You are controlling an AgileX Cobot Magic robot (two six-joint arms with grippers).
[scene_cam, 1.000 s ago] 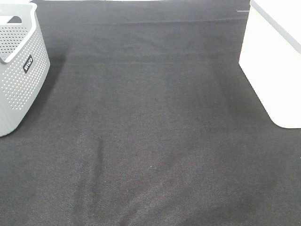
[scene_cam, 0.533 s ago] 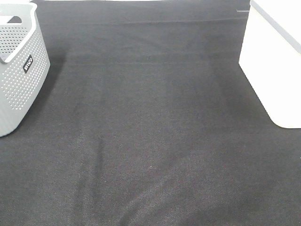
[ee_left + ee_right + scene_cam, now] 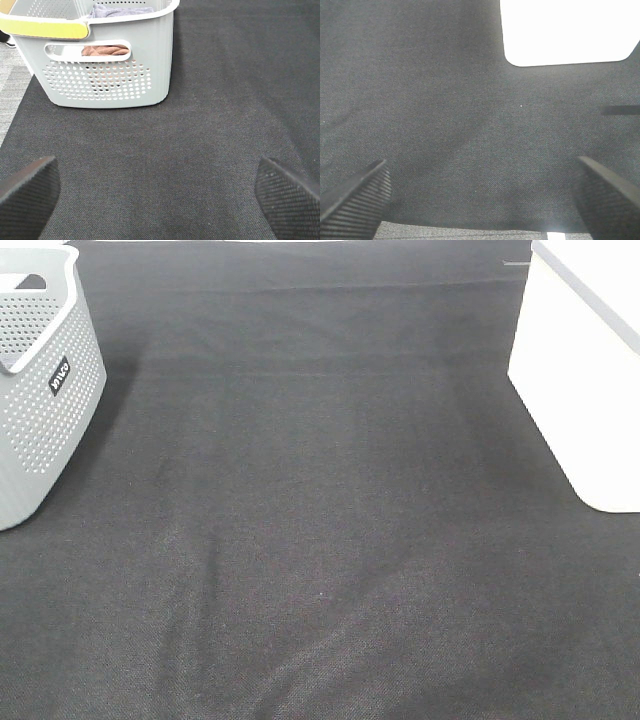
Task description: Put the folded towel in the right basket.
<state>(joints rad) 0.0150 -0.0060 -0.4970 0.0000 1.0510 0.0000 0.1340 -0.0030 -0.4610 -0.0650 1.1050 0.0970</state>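
Note:
The grey perforated left basket [image 3: 40,390] stands at the far left of the black mat; in the left wrist view [image 3: 100,70] it holds folded towels, a grey one [image 3: 122,10] on top and a brown one [image 3: 105,50] behind the handle slot. The white right basket [image 3: 585,370] stands at the right edge and also shows in the right wrist view [image 3: 565,30]. My left gripper [image 3: 160,195] is open and empty, a short way from the left basket. My right gripper [image 3: 485,195] is open and empty above the mat, short of the white basket. Neither gripper shows in the exterior high view.
The black mat [image 3: 320,520] covers the table, with slight wrinkles near its front. Its near edge shows in the right wrist view [image 3: 470,231], and grey floor [image 3: 10,95] lies beside it in the left wrist view.

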